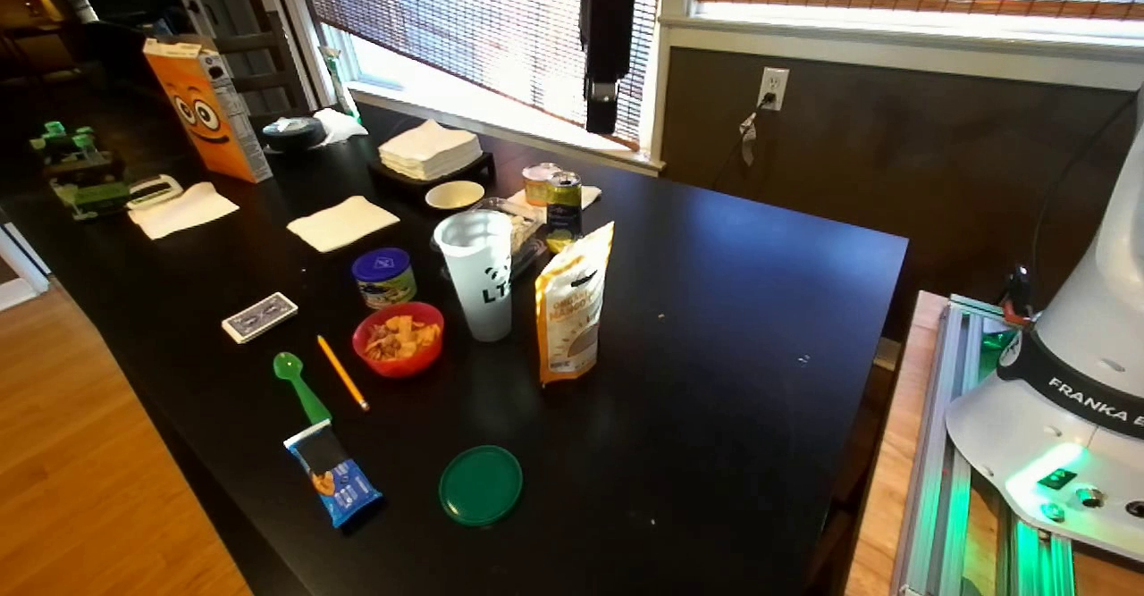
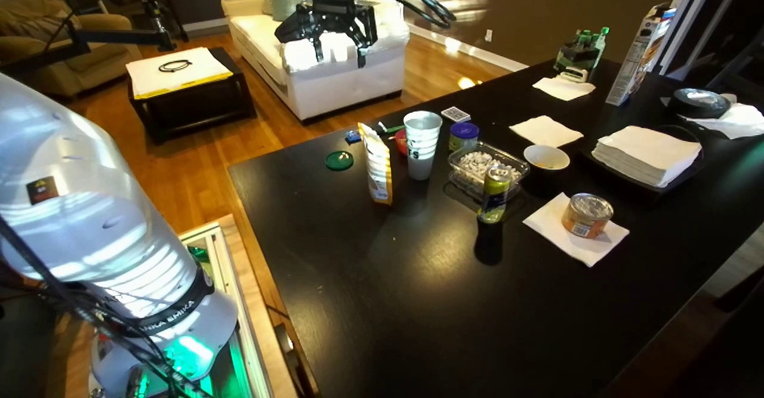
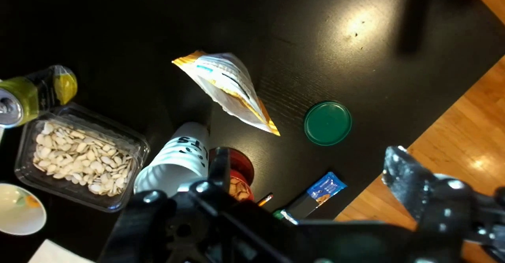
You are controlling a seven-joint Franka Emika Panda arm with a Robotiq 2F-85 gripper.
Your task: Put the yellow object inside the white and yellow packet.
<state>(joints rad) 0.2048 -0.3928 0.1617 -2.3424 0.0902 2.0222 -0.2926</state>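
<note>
The white and yellow packet (image 1: pixel 570 314) stands upright on the black table in both exterior views; it also shows in an exterior view (image 2: pixel 379 168). In the wrist view the packet (image 3: pixel 232 81) is seen from above with its top edge parted. I see no small orange-yellow lump in any view; it is hidden or out of view. My gripper (image 2: pixel 340 58) is open and empty, held high above the table and apart from the packet. In the wrist view the fingers of my gripper (image 3: pixel 305 160) are wide apart, with nothing between them.
A white cup (image 1: pixel 478 279) stands close beside the packet. Near it are a red bowl of chips (image 1: pixel 399 341), a can (image 2: pixel 495 195), a clear tub of seeds (image 3: pixel 83 158) and a blue-lidded tin (image 1: pixel 384 276). A green lid (image 3: pixel 328 123), pencil (image 1: pixel 342 373), spoon (image 1: pixel 302 388) and blue snack wrapper (image 1: pixel 332 473) lie nearby.
</note>
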